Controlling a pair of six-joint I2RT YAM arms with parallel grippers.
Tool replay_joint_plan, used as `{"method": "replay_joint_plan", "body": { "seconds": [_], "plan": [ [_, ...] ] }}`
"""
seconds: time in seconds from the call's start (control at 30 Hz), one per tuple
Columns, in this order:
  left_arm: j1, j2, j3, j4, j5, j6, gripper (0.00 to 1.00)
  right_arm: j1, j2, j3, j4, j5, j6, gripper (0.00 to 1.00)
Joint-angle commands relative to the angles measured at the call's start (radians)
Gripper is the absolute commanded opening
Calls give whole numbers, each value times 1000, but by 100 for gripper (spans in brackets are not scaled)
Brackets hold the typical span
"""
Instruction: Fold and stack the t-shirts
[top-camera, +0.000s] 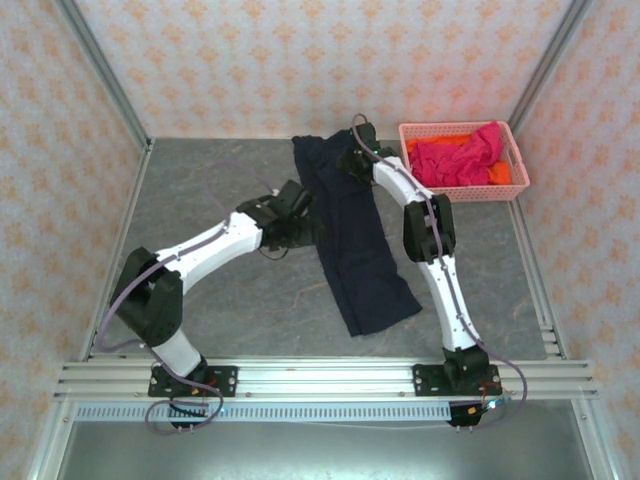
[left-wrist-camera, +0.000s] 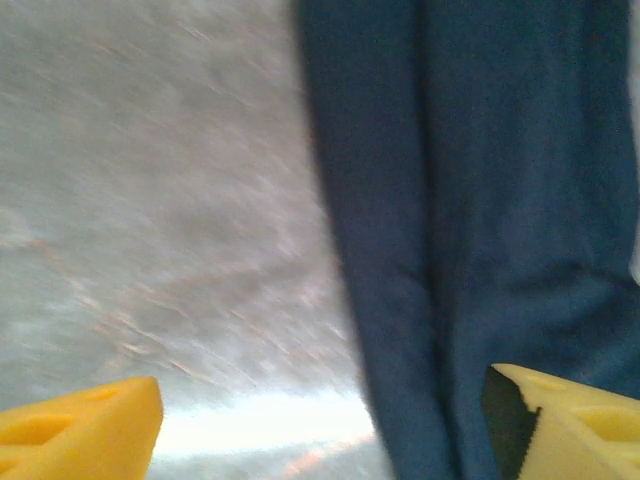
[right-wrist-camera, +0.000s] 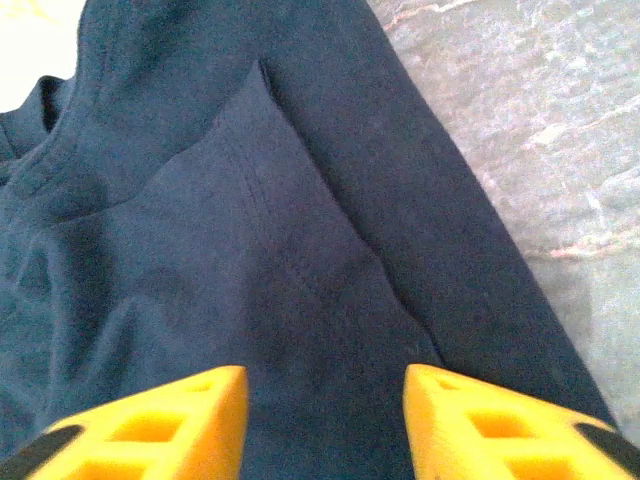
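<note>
**Top external view.** The navy t-shirt (top-camera: 358, 250) lies on the grey surface (top-camera: 220, 300), laid as a long narrow strip that runs from the far centre toward the near edge. The left pincer (top-camera: 305, 218) sits at the strip's left edge. The right pincer (top-camera: 350, 160) sits over its far end. The magenta-red t-shirt (top-camera: 455, 160) and the orange t-shirt (top-camera: 505, 173) lie bunched in the pink basket (top-camera: 462, 194) at the far right. No brand, label or writing can be read.

**Left wrist view.** The picture is blurred. The left pincer (left-wrist-camera: 320, 440) stands wide with nothing between its fingers: one fingertip is over bare surface (left-wrist-camera: 150, 200), the other over the navy t-shirt (left-wrist-camera: 480, 200).

**Right wrist view.** The right pincer (right-wrist-camera: 325, 420) stands partly open above the navy t-shirt (right-wrist-camera: 250, 250), gripping nothing. The collar (right-wrist-camera: 60, 170) appears at upper left. No tag or print is visible.

**Handling.** The cloth appears soft, light and limp, and it is likely to sag and drag when lifted. Take hold at a layered edge or corner at the strip's end, pinching all layers together. The collar band looks thicker and should offer a firmer hold.
</note>
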Motion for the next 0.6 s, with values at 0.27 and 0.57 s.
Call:
{"method": "replay_joint_plan", "body": {
  "seconds": [0.27,0.57],
  "plan": [
    [-286,250,180,100,189,-89,76,-73,-595,-658,246,16,22,80],
    [-310,404,239,-35,270,-7,68,-195,-941,-1075,344,46,-10,79]
  ]
}}
